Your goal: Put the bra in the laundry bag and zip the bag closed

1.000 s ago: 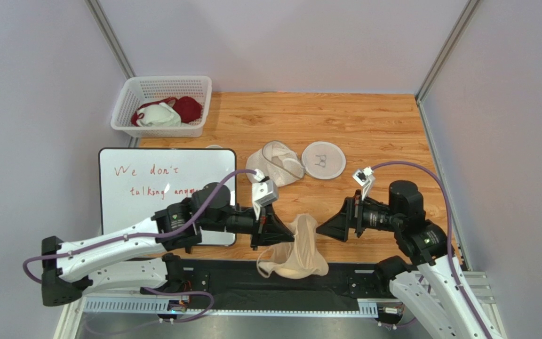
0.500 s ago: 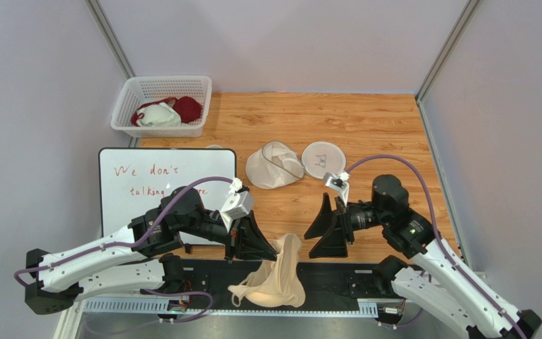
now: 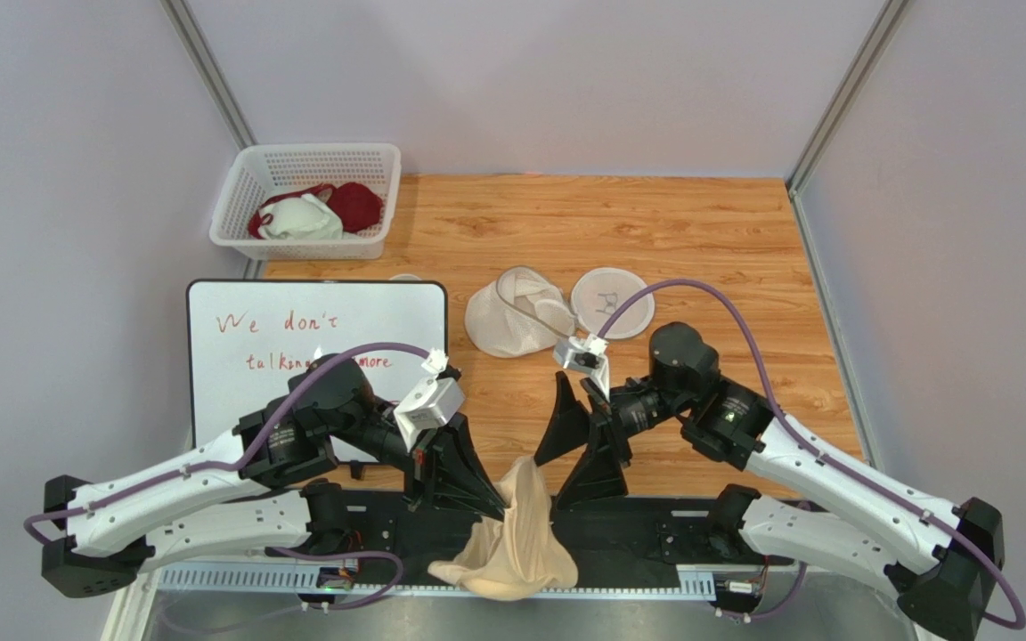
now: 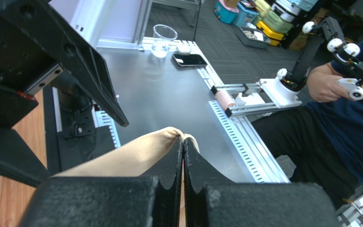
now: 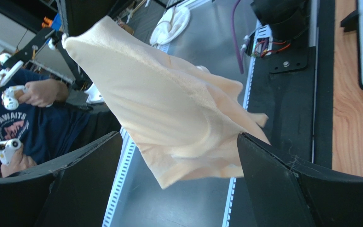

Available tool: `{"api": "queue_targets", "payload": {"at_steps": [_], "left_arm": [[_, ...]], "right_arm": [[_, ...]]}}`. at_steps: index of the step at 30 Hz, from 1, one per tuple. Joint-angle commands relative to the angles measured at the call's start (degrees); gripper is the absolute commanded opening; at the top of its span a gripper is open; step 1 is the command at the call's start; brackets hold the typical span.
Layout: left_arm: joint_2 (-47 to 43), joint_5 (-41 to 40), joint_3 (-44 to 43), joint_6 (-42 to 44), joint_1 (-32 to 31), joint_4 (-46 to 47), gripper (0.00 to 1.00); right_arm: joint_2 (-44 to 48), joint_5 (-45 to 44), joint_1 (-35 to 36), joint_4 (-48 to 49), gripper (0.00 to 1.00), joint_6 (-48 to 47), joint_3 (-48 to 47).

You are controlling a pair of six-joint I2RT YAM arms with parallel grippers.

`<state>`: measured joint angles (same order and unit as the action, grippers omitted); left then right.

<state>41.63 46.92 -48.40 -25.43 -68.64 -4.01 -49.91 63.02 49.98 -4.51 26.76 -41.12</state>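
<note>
Your left gripper has its jaws pressed tight together on a top edge of the bra, and the left wrist view shows the beige cloth pinched right at the tips. The bra hangs from that pinch at the near edge of the table, between your two arms, with its lower folds sagging over the black base rail. So it's lifted, and that's about as far as you've got.

Your right gripper has its jaws spread as wide as they go, one finger on each side of the hanging cloth. From its wrist view the fabric sits in the gap without either finger closing on it. I'd call that lining up for a second hold, not a grip.

The laundry bag lies near the middle of the table, well apart from the bra. Its two mesh halves are spread open, the one with the small black drawing facing up on the right. The zip looks undone.

Nothing is inside the bag yet. By my reckoning you have the carry, the drop into the open half, folding the halves together and the whole zip run left to do.
</note>
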Motion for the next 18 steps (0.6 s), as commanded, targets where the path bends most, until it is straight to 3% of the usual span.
{"api": "queue_targets", "payload": {"at_steps": [1,5,10,15,18], "left_arm": [[-0.06,4.06,-2.31,-0.67,-0.26,3.66,0.0],[0.73,5.2,-3.1,-0.59,-0.26,3.31,0.0],[1.35,7.74,-4.07,-0.41,-0.26,2.25,0.0],[0.82,8.02,-3.54,1.17,-0.26,2.43,0.0],[1.88,7.84,-4.42,2.4,-0.26,1.81,0.0]], "right_arm": [[-0.63,0.88,1.79,1.38,1.0,-6.52,-2.37],[-0.36,-7.28,1.18,-13.3,1.0,-16.81,-7.2],[-0.45,-11.17,0.82,-12.98,1.0,-17.27,-9.15],[-2.56,-0.12,2.31,-1.83,1.0,-9.13,-8.63],[-4.58,2.44,7.4,-1.37,1.0,-8.92,-8.89]]}}
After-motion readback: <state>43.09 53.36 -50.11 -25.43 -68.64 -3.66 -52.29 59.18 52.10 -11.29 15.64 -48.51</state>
